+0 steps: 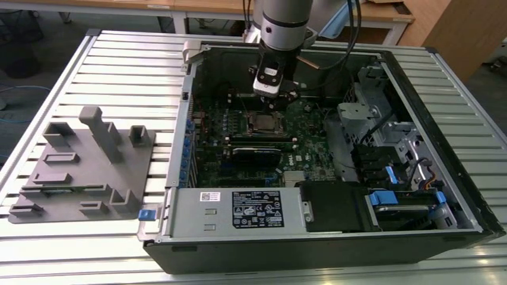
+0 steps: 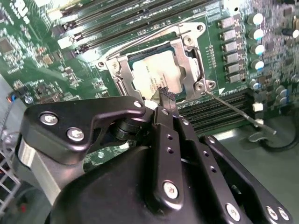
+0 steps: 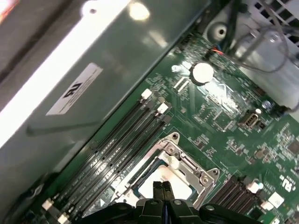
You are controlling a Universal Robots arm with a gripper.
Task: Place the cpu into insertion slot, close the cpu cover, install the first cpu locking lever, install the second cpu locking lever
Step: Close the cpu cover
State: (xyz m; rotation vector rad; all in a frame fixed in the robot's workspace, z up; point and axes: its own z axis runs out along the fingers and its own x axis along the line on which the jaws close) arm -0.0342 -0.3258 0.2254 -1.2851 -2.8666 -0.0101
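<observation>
Nearest, one hand (image 2: 164,95), fingers pinched together on nothing, hangs just over the single cpu (image 2: 152,77); contact unclear. That cpu sits in the insertion slot, hiding it, with one cpu cover (image 2: 190,65) flat around it. One wire lever (image 2: 233,108) juts free beside; long black slots (image 3: 117,140) lie beyond.

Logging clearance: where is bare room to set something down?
Bare table slats between the grey fixture and the table's far edge, and past the case on the exterior view's right. Crowded around the cpu, by the gripper.
</observation>
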